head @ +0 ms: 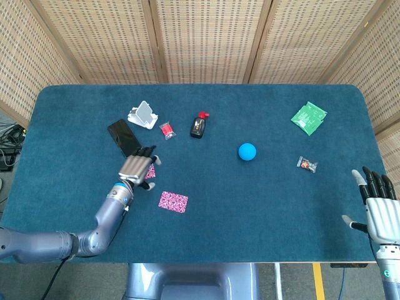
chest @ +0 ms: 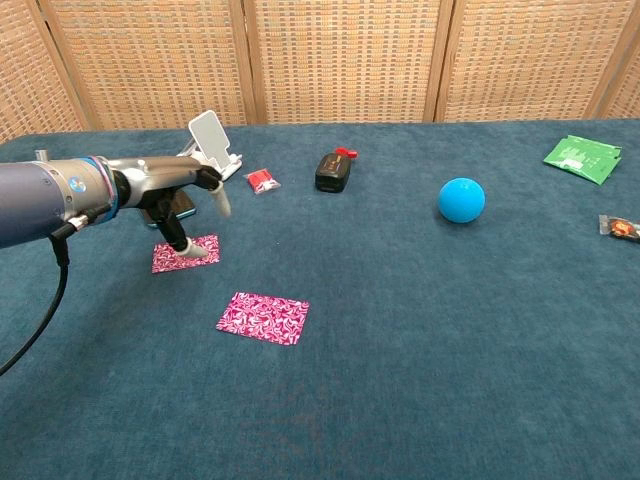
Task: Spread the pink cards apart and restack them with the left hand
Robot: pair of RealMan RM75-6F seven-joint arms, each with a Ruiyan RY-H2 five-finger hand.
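Observation:
Two pink patterned cards lie apart on the blue table. One card [chest: 263, 318] lies flat by itself near the front, also seen from the head camera [head: 173, 201]. The other card [chest: 184, 254] lies further back and left; in the head view only its edge [head: 150, 172] shows beside my left hand [head: 137, 167]. That left hand [chest: 170, 190] hovers over this card with its fingers stretched out, and one fingertip [chest: 203, 252] is above the card. My right hand [head: 379, 207] is at the table's front right edge, fingers spread, holding nothing.
A black phone [head: 124, 137] and a white phone stand [head: 144, 115] sit just behind the left hand. Further right are a small red packet [head: 166, 130], a black bottle with a red cap [head: 199, 125], a blue ball [head: 247, 151], a green packet [head: 309, 117] and a wrapped candy [head: 307, 164].

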